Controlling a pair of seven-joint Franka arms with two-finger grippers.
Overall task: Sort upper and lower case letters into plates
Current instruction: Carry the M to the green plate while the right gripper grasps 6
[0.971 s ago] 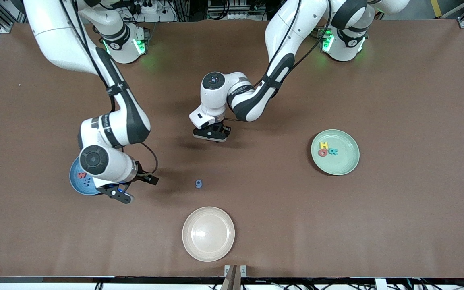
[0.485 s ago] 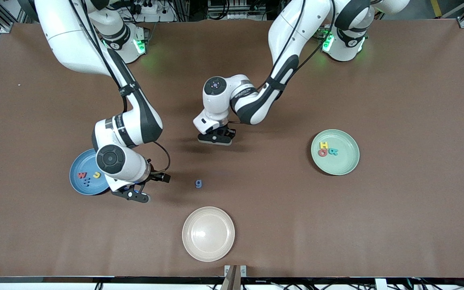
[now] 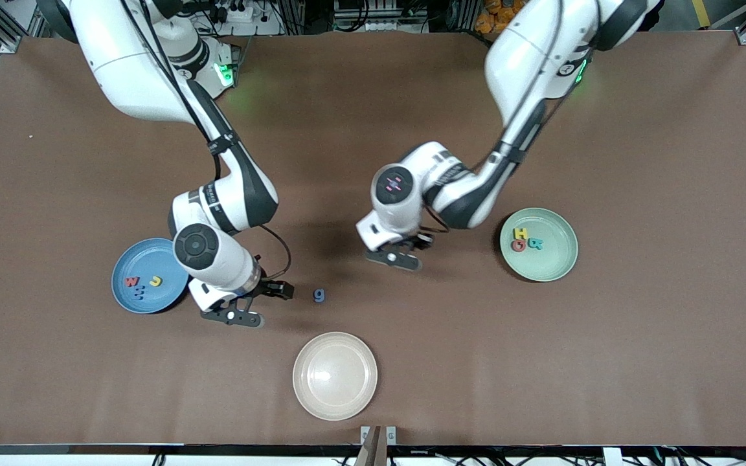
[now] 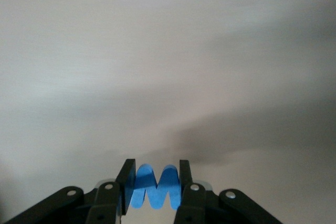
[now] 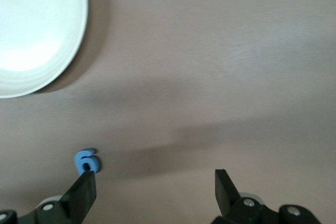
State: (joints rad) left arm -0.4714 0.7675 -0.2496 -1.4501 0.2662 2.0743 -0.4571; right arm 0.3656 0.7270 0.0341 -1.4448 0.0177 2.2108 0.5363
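The left gripper (image 4: 154,178), over bare table between the two arms, is clenched on a blue letter M (image 4: 154,187) pinched between its fingers. The right gripper (image 5: 155,184) hangs with jaws spread wide and empty just beside a small blue letter g (image 3: 319,295), which lies on the table (image 3: 638,356) farther from the front camera than the cream plate (image 3: 335,376). The blue plate (image 3: 128,259) holds a red W (image 3: 131,281), a yellow J (image 3: 155,280) and a blue piece too small to read. The mint green plate (image 3: 554,259) holds a yellow H (image 3: 520,233), a red G (image 3: 519,245) and a teal letter.
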